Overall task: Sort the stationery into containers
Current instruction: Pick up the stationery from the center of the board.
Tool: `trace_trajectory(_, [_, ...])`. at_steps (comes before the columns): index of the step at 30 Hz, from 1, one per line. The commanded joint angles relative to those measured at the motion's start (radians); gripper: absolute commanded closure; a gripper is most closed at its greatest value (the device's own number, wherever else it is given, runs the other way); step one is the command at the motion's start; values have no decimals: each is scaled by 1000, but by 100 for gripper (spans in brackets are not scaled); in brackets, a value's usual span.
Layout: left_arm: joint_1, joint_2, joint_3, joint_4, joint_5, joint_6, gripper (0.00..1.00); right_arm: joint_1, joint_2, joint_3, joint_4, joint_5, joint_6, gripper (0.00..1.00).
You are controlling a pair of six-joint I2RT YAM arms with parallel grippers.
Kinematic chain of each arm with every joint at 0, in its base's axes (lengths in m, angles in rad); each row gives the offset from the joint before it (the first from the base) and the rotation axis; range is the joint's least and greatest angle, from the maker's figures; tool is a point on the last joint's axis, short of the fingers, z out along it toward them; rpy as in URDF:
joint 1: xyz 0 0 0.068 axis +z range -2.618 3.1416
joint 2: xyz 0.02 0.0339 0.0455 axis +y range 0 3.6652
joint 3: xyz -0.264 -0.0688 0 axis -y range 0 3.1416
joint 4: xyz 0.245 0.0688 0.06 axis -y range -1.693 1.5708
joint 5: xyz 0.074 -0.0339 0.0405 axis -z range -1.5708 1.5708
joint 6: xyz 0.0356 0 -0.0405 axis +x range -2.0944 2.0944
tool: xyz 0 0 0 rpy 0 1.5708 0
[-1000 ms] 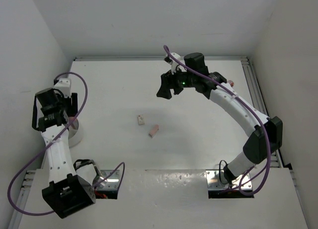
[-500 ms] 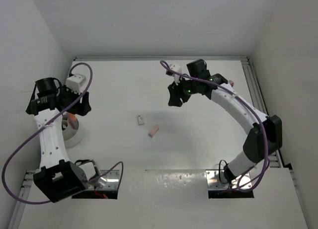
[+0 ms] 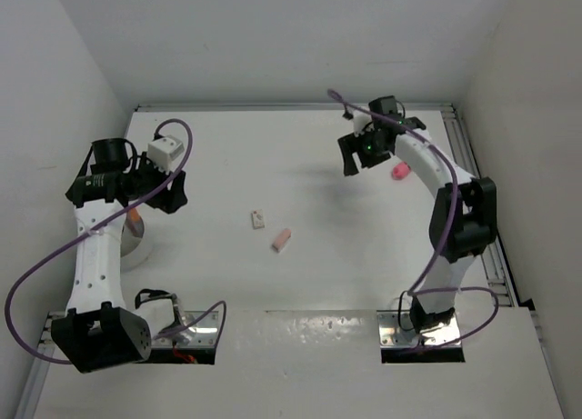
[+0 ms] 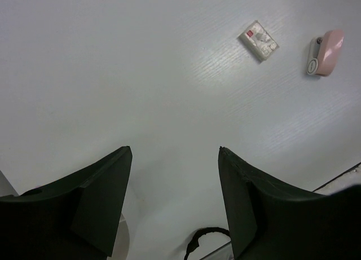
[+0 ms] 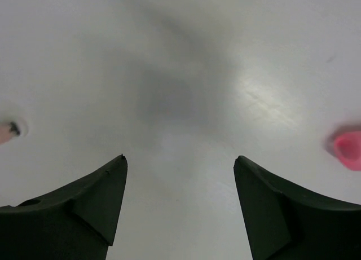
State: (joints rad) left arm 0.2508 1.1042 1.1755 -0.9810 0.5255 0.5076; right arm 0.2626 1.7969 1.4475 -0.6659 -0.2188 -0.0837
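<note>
Lying well beyond left fingers (image 4: pixel 98 201): whitish eraser (image 4: pixel 259 41).

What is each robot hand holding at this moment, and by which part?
Nothing. The left hand and the right hand are both open, with only bare table showing in each gap.

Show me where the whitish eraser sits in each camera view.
Top external: whitish eraser lies just left of the picture's centre.
Left wrist: upper right, beyond the open fingers.
Right wrist: not in it.
Shared landmark: the pink eraser, just right of it in the top and left wrist views.
</note>
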Motion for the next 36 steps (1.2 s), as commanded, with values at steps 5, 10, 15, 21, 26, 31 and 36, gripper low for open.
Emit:
trace_trajectory(5, [-71,-3,27,79,-18,-31,30,-186,94,208,-53,-36,-202,23])
trace_trajectory(10, [-114,52,30,74,33,-6,30,-255,150,258,-176,-73,-664,26])
trace_trajectory(15, [-160,106,47,110,41,-24,30,-319,150,154,-135,2,-1013,27])
trace_trajectory(21, [-206,174,76,130,39,-55,30,-364,205,165,-138,42,-1280,22])
trace_trajectory(26, [-228,195,73,150,37,-75,30,-393,286,195,-78,41,-1364,21])
trace_trajectory(31, [-240,204,62,160,25,-86,31,-419,351,221,-26,32,-1473,20])
trace_trajectory(36, [-240,209,52,176,10,-92,31,-425,371,179,89,-5,-1522,19])
